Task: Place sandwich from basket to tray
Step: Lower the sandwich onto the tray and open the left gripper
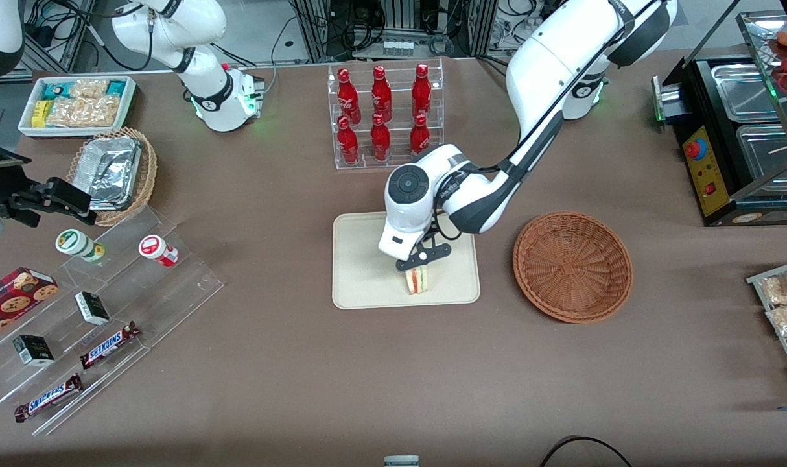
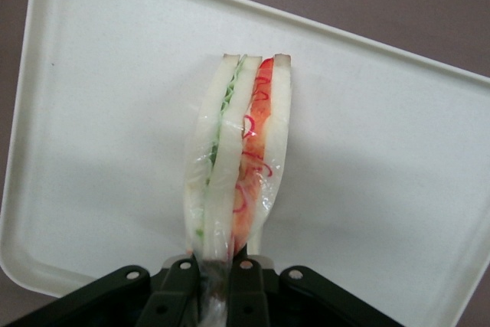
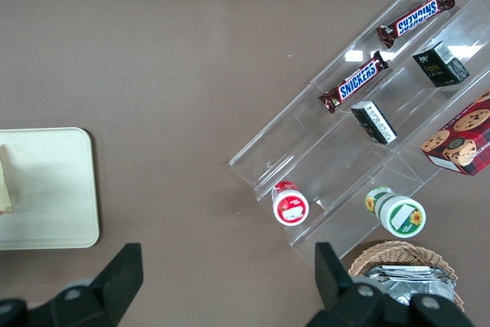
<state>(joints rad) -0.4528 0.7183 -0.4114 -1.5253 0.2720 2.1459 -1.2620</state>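
Front view: the gripper (image 1: 421, 264) hangs over the tray (image 1: 361, 272), at about its middle. The sandwich (image 1: 417, 280) stands directly under it, at 6 o'clock from the fingers, cut side with its red layer facing the camera. Whether its lower edge touches the tray or sits just above cannot be told here. The basket (image 1: 572, 266) lies at 3 o'clock from the gripper, well apart, with nothing in it.

Left wrist view: the gripper (image 2: 217, 275) is narrowed onto one end of the sandwich (image 2: 237, 155), pinching its clear wrap and bread. The wedge's long axis runs straight away from the fingers toward 12 o'clock, layers edge-on, green on one side and red on the other. The tray (image 2: 383, 189) fills the background all round, rim visible.

Right wrist view: the tray (image 3: 53, 189) shows a sliver of the sandwich (image 3: 5, 189) at its 9 o'clock edge; the left gripper is not seen.

Judgement: carrying looks finished; what remains is a short lowering, if any, then release, with the upright wedge likely to tip sideways.
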